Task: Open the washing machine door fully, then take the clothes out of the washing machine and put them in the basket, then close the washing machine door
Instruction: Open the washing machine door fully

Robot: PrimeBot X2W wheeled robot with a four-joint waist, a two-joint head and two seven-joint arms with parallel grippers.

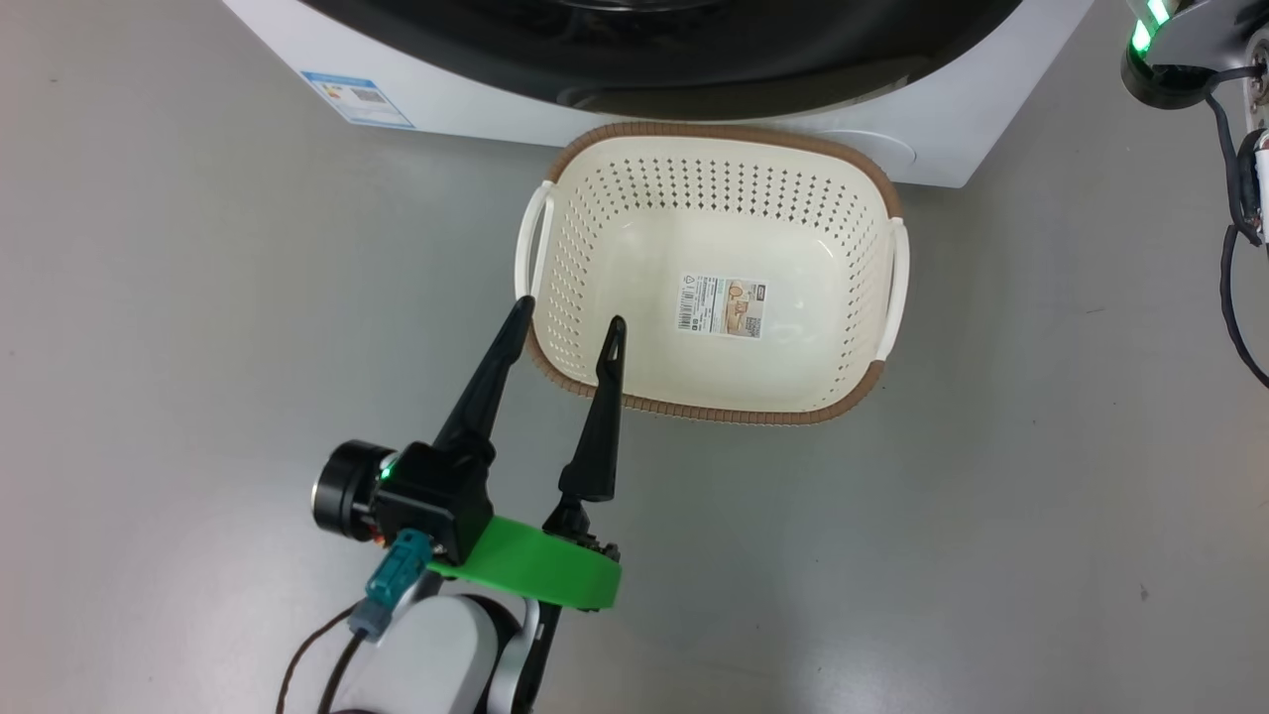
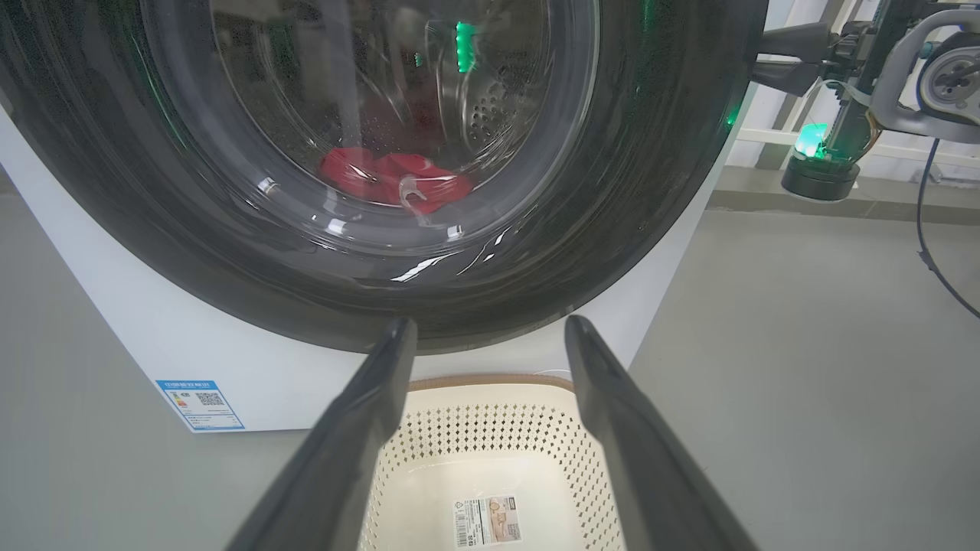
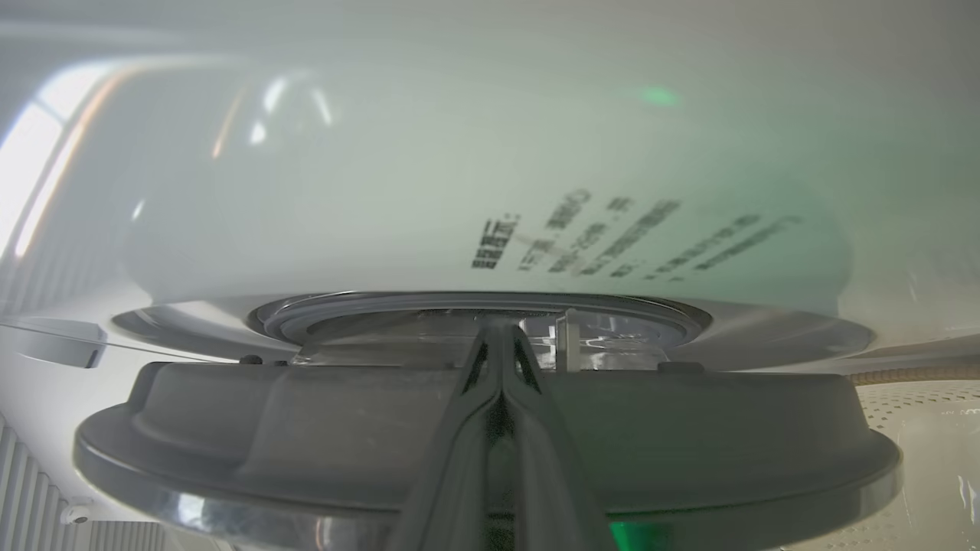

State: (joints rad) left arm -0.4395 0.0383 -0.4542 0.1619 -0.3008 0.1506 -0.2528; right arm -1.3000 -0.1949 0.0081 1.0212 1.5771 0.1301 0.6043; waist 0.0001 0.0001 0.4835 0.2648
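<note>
The washing machine (image 1: pixel 952 129) is seen at the top of the head view, its front turned toward the robot and a blue label sticker (image 1: pixel 357 99) stuck low on its left corner. The basket (image 1: pixel 714 132) is set on the grey floor (image 1: pixel 991 496) just before that front, mouth up, its long axis running left to right along the machine. A paper label (image 1: pixel 721 305) lies flat on its bottom.

The left claw (image 1: pixel 570 312) is held wide open with nothing in it. Its fingers point toward the machine, their tips above the basket's near left corner.

In the left wrist view the washing machine door (image 2: pixel 651 191) faces outward, and the clothes (image 2: pixel 390 177) are seen through its glass, lying low in the drum.

The right claw (image 3: pixel 499 337) is pressed together at the door's edge. The door is seen edge-on there, with its glass bowl showing between rim and white front. Whether anything is pinched cannot be told.
</note>
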